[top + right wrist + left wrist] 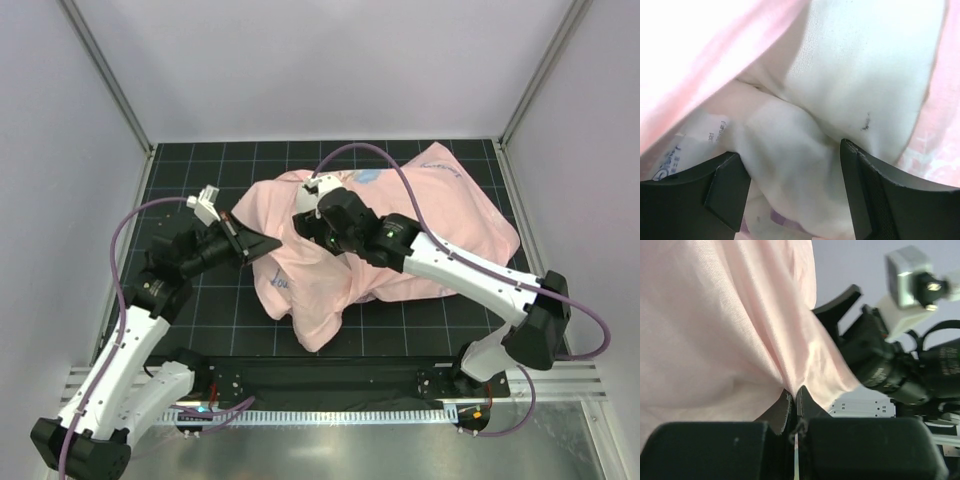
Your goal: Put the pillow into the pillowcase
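The pale pink pillowcase (440, 215) lies bunched over the middle of the black gridded mat. My left gripper (268, 243) is at its left edge, shut on a fold of the pink fabric (715, 330), which fans up from the pinched fingertips (794, 392). My right gripper (303, 222) reaches into the case from the right. Its jaws (792, 155) stand wide apart. The white pillow (860, 75) bulges between them, with pink pillowcase cloth (700, 45) around it. A printed label (690, 145) shows by the left finger (730, 185). In the top view a bit of the pillow shows beside my right gripper.
The black gridded mat (200, 300) is walled in by white panels at the back and sides. A metal rail (330, 375) runs along the near edge. The right arm's wrist and camera (890, 370) hang close in front of my left gripper.
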Controlling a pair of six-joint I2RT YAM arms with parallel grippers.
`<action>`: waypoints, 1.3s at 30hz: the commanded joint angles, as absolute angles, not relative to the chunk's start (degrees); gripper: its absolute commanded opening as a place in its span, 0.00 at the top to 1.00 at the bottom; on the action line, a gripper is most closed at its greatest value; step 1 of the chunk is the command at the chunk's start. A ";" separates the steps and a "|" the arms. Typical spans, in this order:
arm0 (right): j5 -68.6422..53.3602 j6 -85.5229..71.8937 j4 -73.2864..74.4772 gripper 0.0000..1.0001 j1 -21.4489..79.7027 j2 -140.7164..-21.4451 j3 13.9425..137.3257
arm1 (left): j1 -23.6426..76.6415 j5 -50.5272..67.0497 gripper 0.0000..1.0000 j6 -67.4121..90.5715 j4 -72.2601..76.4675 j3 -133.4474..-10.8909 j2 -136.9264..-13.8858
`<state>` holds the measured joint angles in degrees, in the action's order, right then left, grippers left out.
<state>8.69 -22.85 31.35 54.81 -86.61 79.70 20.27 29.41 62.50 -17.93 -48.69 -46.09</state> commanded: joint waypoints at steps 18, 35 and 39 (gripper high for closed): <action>-4.39 -23.73 26.19 0.68 54.32 -77.34 77.97 | 8.79 37.18 1.00 51.78 -26.18 -52.10 -44.38; -4.32 -29.71 11.78 0.78 54.32 -86.61 61.61 | 4.66 26.90 1.00 43.33 -35.60 -62.40 -49.38; 8.49 -30.66 20.17 0.08 54.32 -75.26 61.70 | 2.74 24.35 1.00 44.82 -30.68 -65.12 -56.93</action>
<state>-3.62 -30.55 13.67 54.68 -84.55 61.39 4.82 26.63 44.53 -39.53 -60.29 -53.49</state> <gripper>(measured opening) 0.801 0.011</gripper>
